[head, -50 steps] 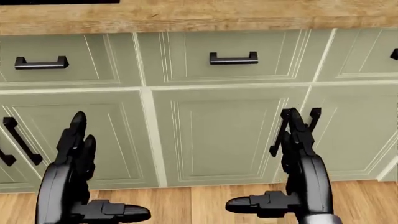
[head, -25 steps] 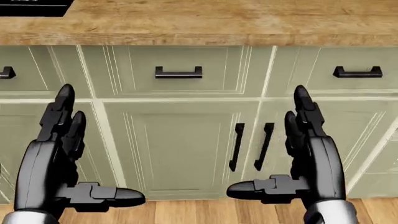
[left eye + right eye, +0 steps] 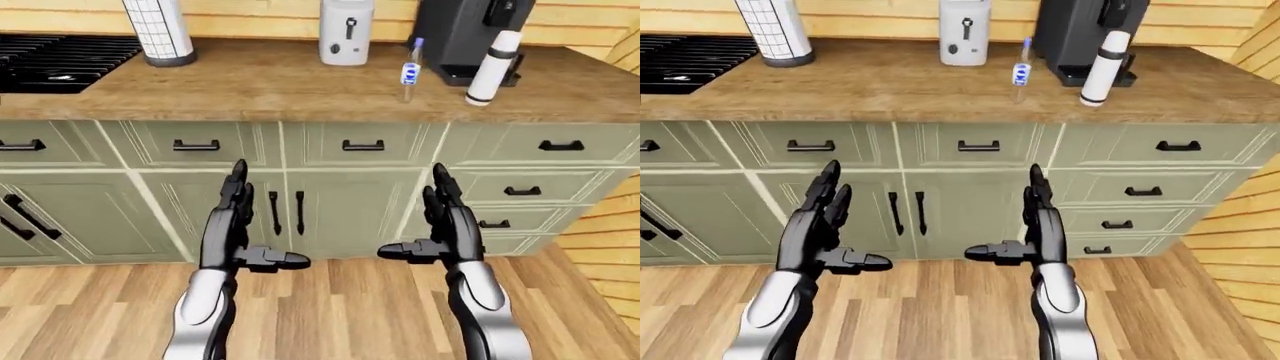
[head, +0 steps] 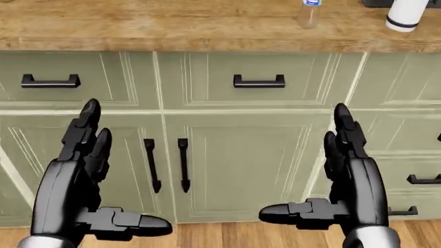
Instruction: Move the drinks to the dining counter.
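Two drinks stand on the wooden counter [image 3: 270,86] at the top right of the left-eye view: a clear water bottle with a blue label [image 3: 409,71] and a white flask with a black band [image 3: 493,67]. The flask stands in front of a black coffee machine [image 3: 465,30]. Both drinks also show at the top of the head view, the bottle [image 4: 309,13] and the flask [image 4: 407,14]. My left hand [image 3: 262,221] and right hand [image 3: 415,216] are open and empty. They are held up before the green cabinet doors, well below the countertop.
A white appliance [image 3: 345,31] and a grid-patterned roll [image 3: 160,31] stand along the counter's far side. A black stove [image 3: 60,60] lies at the left. Green drawers and doors [image 3: 350,202] fill the cabinet face. A wood-panelled wall [image 3: 610,247] closes the right side.
The whole head view has shifted: the cabinet handles slid left, so the camera has moved right. The bottle and flask came into view at the top. Both hands stay open.
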Motion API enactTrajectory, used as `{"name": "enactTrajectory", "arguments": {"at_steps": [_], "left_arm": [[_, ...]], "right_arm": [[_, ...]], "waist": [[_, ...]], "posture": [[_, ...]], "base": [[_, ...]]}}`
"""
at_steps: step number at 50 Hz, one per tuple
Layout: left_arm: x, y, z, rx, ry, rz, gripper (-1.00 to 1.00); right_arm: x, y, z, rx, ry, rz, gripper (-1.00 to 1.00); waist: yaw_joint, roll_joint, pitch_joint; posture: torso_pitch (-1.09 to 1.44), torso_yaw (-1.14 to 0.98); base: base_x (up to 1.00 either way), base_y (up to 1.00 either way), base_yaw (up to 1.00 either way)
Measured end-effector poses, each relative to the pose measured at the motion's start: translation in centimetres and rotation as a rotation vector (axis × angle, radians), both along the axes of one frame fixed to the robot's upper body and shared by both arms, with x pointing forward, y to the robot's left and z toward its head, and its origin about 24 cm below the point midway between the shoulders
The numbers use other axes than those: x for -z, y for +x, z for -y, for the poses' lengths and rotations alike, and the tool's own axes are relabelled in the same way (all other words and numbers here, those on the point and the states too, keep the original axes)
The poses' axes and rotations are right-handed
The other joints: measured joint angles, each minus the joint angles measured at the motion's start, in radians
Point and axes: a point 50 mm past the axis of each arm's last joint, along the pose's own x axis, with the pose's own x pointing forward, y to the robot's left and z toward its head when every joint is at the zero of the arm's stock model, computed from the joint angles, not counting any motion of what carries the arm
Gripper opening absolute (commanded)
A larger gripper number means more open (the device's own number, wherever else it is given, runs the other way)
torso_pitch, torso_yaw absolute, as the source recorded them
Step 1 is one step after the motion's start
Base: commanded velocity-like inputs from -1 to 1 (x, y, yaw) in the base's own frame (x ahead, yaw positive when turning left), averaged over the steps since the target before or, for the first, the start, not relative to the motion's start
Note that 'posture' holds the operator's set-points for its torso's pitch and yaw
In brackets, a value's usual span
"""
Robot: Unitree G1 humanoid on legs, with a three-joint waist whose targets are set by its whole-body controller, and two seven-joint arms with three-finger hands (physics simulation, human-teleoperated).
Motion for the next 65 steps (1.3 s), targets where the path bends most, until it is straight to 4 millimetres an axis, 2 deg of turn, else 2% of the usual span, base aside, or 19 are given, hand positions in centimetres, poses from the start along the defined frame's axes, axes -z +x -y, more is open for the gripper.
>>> {"name": "enactTrajectory", "arguments": {"at_steps": [4,9,12,16,19,21,23,26,32,37,43,45,47,50,54,56,58,62,65], "left_arm": [[-0.1,0.0,-0.6,-0.024,0.01,-0.003,1.0],[-0.9,-0.1,-1.0,-0.046,0.021,0.036,1.0],[-1.2,-0.1,-1.3,-0.057,0.026,0.052,1.0],[-2.0,0.0,-1.0,-0.039,0.029,0.073,1.0],[-1.6,0.1,-0.6,-0.02,0.021,0.053,1.0],[-1.8,0.0,-0.9,-0.022,0.019,0.059,1.0],[-1.2,0.0,-0.9,-0.026,0.005,0.031,1.0],[-1.0,-0.2,-1.3,-0.034,0.008,-0.005,1.0],[-3.7,-0.7,-1.8,-0.057,0.014,0.11,1.0],[-4.3,-0.8,-2.0,-0.044,0.006,0.115,1.0],[-4.6,-0.8,-1.9,-0.033,0.001,0.12,1.0],[-4.3,-1.0,-2.3,-0.05,0.004,0.101,1.0],[-3.6,-1.3,-3.1,-0.091,0.009,0.057,1.0],[-4.3,-1.5,-3.8,-0.136,0.023,0.074,1.0],[-6.2,-1.4,-3.1,-0.096,0.025,0.14,1.0],[-6.9,-1.3,-2.8,-0.081,0.027,0.164,1.0],[-6.8,-1.1,-2.3,-0.055,0.015,0.149,1.0],[-6.5,-0.9,-2.3,-0.039,0.012,0.098,1.0],[-7.3,-1.4,-2.8,-0.069,0.021,0.145,1.0]], "right_arm": [[-0.2,0.1,-0.4,-0.012,0.005,0.01,1.0],[-0.8,-0.2,-1.1,-0.069,0.043,0.034,1.0],[-1.1,-0.1,-1.4,-0.093,0.044,0.045,1.0],[-1.6,-0.1,-1.0,-0.076,0.039,0.07,1.0],[-0.6,-0.5,-0.8,-0.061,0.025,0.027,1.0],[-0.7,-0.2,-1.0,-0.069,0.005,0.026,1.0],[-0.3,0.1,-0.9,-0.071,-0.009,0.007,1.0],[-0.1,0.1,-0.8,-0.063,-0.009,-0.01,1.0],[-2.9,-0.1,-1.5,-0.091,-0.022,0.105,1.0],[-2.0,0.0,-1.4,-0.08,-0.033,0.052,1.0],[-2.3,0.1,-0.8,-0.051,-0.031,0.071,1.0],[-2.3,0.2,-1.4,-0.071,-0.023,0.07,1.0],[-1.8,0.0,-2.1,-0.109,-0.012,0.047,1.0],[-1.7,-0.2,-2.2,-0.133,0.007,0.045,1.0],[-2.9,-1.1,0.4,-0.032,-0.015,0.085,1.0],[-4.2,-1.5,1.4,0.018,-0.023,0.127,1.0],[-5.1,-1.7,2.1,0.051,-0.031,0.154,1.0],[-5.4,-1.4,2.0,0.057,-0.022,0.134,1.0],[-6.5,-1.5,1.7,0.039,-0.019,0.171,1.0]], "waist": [[0.005,0.042,0.01],[-0.003,0.023,0.004],[-0.024,0.032,-0.004],[-0.019,0.098,-0.021],[0.0,0.067,-0.026],[0.016,0.028,-0.021],[0.014,0.028,0.034],[0.009,0.004,0.031],[0.008,0.029,0.004],[-0.018,0.054,0.007],[-0.012,0.069,-0.034],[0.021,0.072,0.004],[0.048,0.083,0.006],[0.039,0.059,0.008],[0.026,0.036,0.016],[0.006,-0.002,0.001],[-0.003,0.013,0.005],[-0.02,0.009,-0.006],[-0.012,0.038,-0.008]], "posture": [[0.0,0.0],[0.0,0.0],[0.0,0.0],[0.0,0.0],[0.0,0.0],[0.0,0.0],[0.0,0.0],[0.0,0.0],[0.0,0.0],[0.0,0.0],[0.0,0.0],[0.0,0.0],[0.0,0.0],[0.0,0.0],[0.0,0.0],[0.0,0.0],[0.0,0.0],[0.0,0.0],[0.0,0.0]], "base": [[0.0,-0.77,0.0],[0.0,0.0,-0.16],[0.0,0.0,-1.0],[0.0,0.0,-1.0],[0.0,-0.05,0.0],[0.23,0.0,0.0],[0.52,0.0,0.0],[0.53,0.0,0.0],[0.54,0.0,0.0],[0.76,0.0,0.0],[0.34,0.0,0.57],[0.0,0.0,1.0],[0.0,0.02,0.5],[0.0,0.0,0.0],[0.0,0.0,0.0],[0.0,0.0,0.0],[0.02,0.0,0.0],[0.21,0.0,0.0],[0.29,0.0,0.0]]}}
